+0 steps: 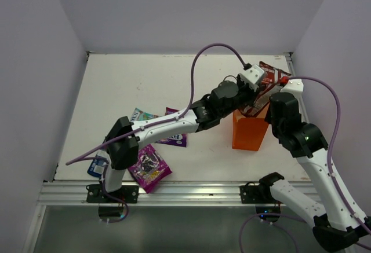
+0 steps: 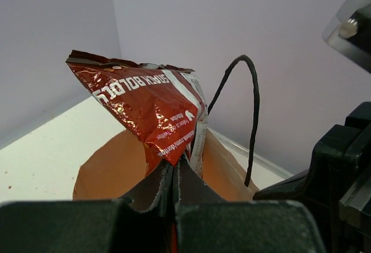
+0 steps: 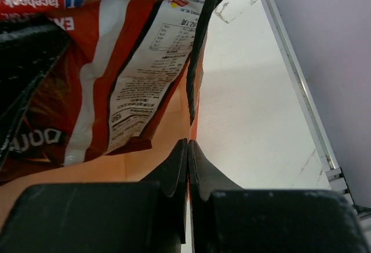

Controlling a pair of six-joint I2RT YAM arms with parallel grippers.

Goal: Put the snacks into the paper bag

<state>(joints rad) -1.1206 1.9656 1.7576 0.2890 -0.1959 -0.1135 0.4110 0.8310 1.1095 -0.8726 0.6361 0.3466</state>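
Two claws are squeezed tight: the left claw point(image 2: 175, 169) holds the red chip bag point(image 2: 145, 105) over the orange paper bag point(image 1: 249, 132) near the table's point(image 1: 133, 85) right edge, and the right claw point(image 3: 188, 154) pinches the paper bag's rim

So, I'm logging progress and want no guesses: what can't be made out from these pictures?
Inside of the paper bag: top view, the left arm and the chip bag cover its mouth, so packets inside cannot be counted.
The blue-and-white packet: top view, mostly behind the left arm's base.
The teal-pink packet and purple packet: top view, partly under the left arm.
The magenta packet: top view, print too small to read.
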